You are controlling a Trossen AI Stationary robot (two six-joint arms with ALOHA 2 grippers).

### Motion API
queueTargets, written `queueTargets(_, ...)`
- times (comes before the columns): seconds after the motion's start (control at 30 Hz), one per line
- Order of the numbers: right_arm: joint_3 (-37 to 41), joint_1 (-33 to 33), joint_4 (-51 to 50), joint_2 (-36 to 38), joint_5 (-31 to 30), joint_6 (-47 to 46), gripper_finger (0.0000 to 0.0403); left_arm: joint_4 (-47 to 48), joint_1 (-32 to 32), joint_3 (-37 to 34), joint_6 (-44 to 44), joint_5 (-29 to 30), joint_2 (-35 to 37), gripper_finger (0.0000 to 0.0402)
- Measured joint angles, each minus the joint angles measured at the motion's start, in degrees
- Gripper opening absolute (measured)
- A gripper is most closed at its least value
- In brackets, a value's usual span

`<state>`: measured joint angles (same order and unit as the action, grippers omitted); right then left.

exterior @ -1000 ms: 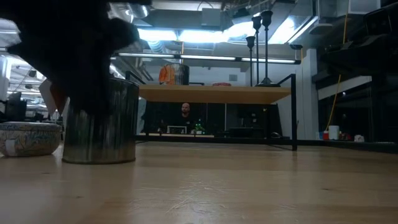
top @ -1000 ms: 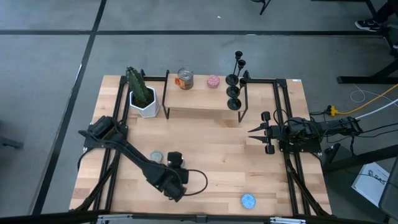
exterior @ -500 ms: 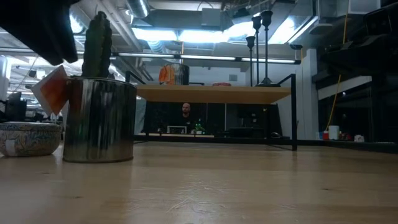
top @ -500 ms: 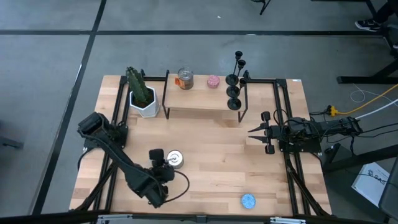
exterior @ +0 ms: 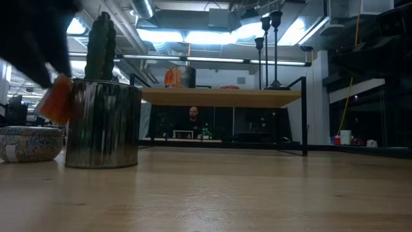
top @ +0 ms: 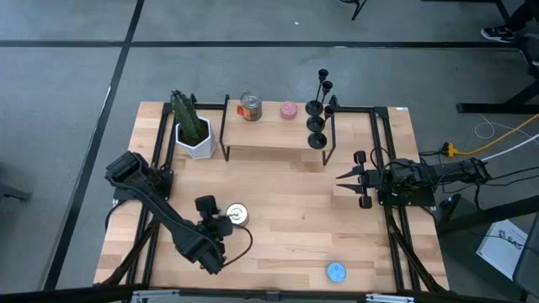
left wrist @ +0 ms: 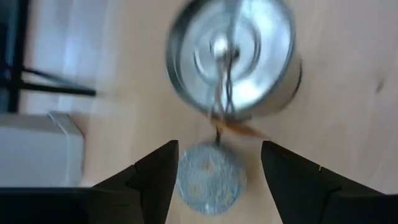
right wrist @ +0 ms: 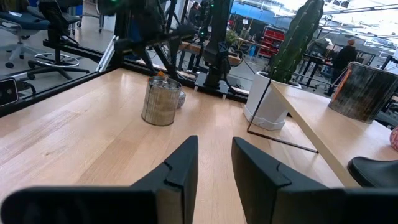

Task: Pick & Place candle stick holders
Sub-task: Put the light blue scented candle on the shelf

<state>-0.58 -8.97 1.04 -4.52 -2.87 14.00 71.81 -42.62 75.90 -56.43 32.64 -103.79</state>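
Several black candle stick holders stand on their round bases at the right end of the wooden shelf; their stems also show in the low view. My left gripper hangs open above the near left of the table, next to an upright silver tin. In the left wrist view its fingers stand either side of a flat patterned round tin below, touching nothing. My right gripper waits open at the table's right side, level, with nothing between its fingers.
The silver tin carries an orange tag, and the patterned tin lies beside it. A cactus in a white pot, a can and a pink thing stand at the back. A blue disc lies near front.
My left gripper has come off the top of the silver tin, risen, and drawn back toward the table's left edge. The tin stays upright where it was, now uncovered.
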Motion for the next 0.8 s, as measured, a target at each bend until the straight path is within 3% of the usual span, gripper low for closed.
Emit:
queueTargets(0.17, 0.0, 0.0, 0.0, 0.0, 0.0, 0.0, 0.0101, -0.2, 0.4, -4.5, -2.0, -6.6, 0.0, 0.0222)
queueTargets(0.3, 0.0, 0.0, 0.0, 0.0, 0.0, 0.0, 0.0101, -1.7, 0.3, -8.4, -4.2, -8.3, 0.0, 0.0224)
queueTargets(0.57, 0.0, 0.0, 0.0, 0.0, 0.0, 0.0, 0.0101, -4.1, -2.1, -9.8, -11.5, 0.4, 0.3, 0.0224)
queueTargets(0.8, 0.0, 0.0, 0.0, 0.0, 0.0, 0.0, 0.0101, -3.6, -3.6, -10.0, -17.0, 5.9, 5.0, 0.0235)
